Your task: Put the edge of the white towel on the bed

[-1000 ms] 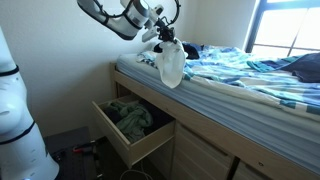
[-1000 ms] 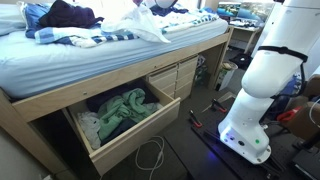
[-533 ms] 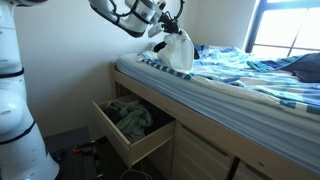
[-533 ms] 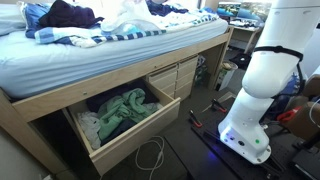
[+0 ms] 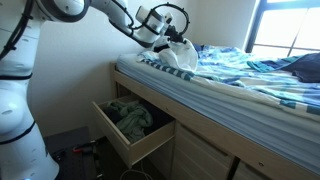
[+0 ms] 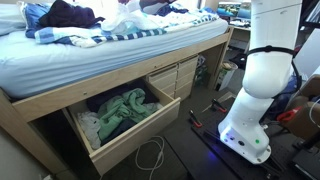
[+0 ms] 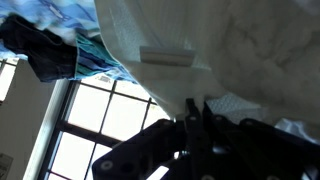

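Note:
The white towel (image 5: pixel 178 55) lies bunched on the bed (image 5: pixel 230 85) near its corner. It also shows in an exterior view (image 6: pixel 128 20) on the blue striped bedding. My gripper (image 5: pixel 166 38) is over the bed, shut on the towel's upper edge. In the wrist view the closed fingers (image 7: pixel 194 112) pinch the white towel (image 7: pixel 190 40), which fills the upper part of the picture.
A wooden drawer (image 5: pixel 125 135) under the bed stands open with green cloth (image 6: pixel 120 108) inside. Dark clothes (image 6: pixel 65 14) lie on the bed. A window (image 5: pixel 285 25) is behind the bed. A white robot base (image 6: pixel 255 90) stands beside the bed, with cables on the floor.
My gripper has carried the towel from hanging over the bed's side edge up and onto the mattress. The towel now rests on the bedding.

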Controlling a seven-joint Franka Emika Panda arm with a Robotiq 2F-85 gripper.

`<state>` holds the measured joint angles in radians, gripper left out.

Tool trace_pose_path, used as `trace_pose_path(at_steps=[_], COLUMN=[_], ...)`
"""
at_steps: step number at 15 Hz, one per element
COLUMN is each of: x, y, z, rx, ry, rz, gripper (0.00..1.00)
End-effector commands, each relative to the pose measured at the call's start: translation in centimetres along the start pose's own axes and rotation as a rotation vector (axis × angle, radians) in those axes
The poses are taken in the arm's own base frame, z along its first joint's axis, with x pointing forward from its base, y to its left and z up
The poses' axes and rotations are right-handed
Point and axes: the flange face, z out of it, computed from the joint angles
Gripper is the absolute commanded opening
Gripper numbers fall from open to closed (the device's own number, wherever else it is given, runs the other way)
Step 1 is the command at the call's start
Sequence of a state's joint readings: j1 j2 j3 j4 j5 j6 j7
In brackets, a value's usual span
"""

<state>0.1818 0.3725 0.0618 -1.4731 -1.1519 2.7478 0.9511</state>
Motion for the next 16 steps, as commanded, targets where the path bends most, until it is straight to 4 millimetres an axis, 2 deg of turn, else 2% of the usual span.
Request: trace_pose_path(at_steps=[1, 5, 12, 13, 16], x=[-1.1, -3.0, -3.6, -3.4, -2.8], y=[-0.9, -1.4, -1.1, -0.9, 0.0], z=[2.3, 3.6, 3.7, 3.7, 3.5], rx=[0.009, 0.047, 0.082, 0.079, 0.07], ry=[-0.013, -0.061, -0.1, -0.105, -0.113], rz=[0.014, 0.023, 0.011, 0.012, 0.018], gripper=[0.01, 0.01, 0.01, 0.25, 0.46])
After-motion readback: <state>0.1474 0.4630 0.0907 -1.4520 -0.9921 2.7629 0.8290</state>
